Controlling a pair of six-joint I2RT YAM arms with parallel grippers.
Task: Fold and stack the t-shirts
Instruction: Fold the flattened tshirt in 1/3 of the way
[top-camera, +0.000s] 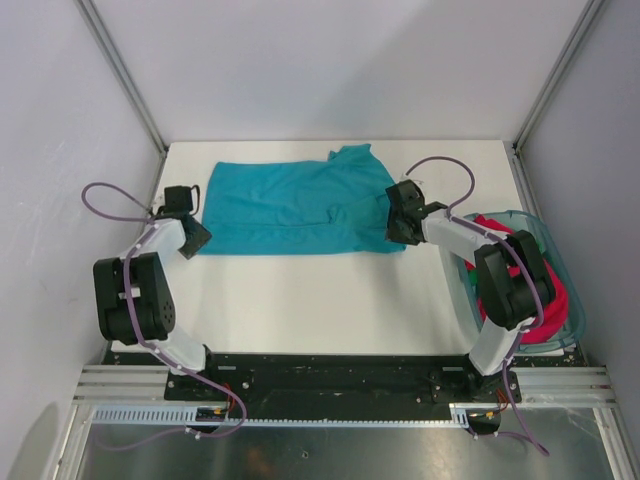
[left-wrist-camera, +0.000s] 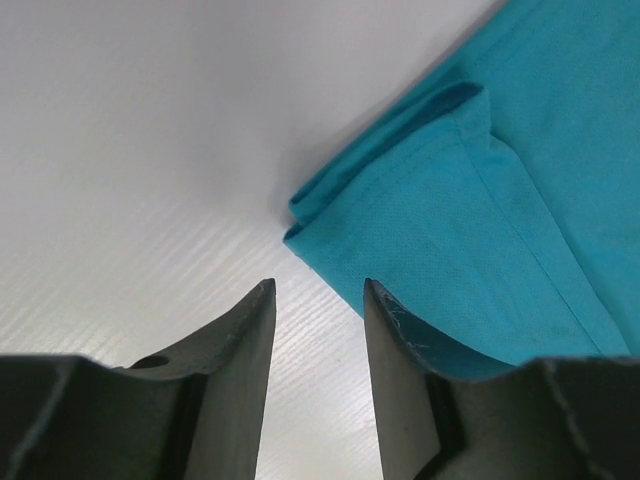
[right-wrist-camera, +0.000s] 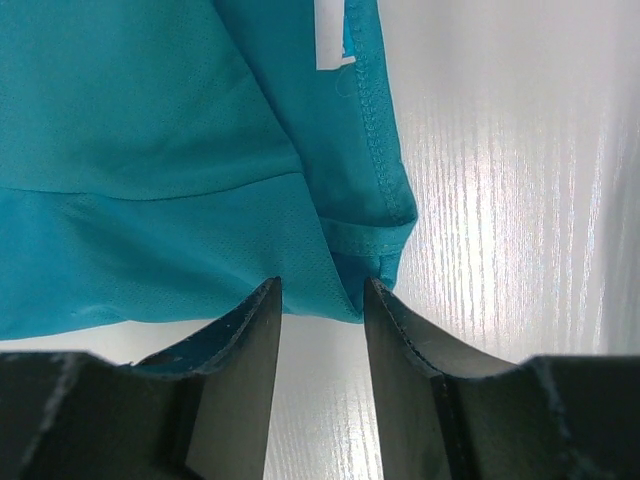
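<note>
Teal t-shirt (top-camera: 290, 210) | soft, light, limp cloth on table (top-camera: 300, 300) | best pinched at its 8 and 4 o'clock corners | left gripper (left-wrist-camera: 318, 288), right gripper (right-wrist-camera: 321, 285): parted, holding nothing

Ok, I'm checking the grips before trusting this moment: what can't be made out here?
- Top view: the right claw hides its own fingertips; whether it pinches the teal t-shirt is unclear.
- Top view: the right arm covers the basket; shirt count inside unknown.
- Left wrist view: the left claw has one finger over the shirt's hem; contact unclear.
</note>
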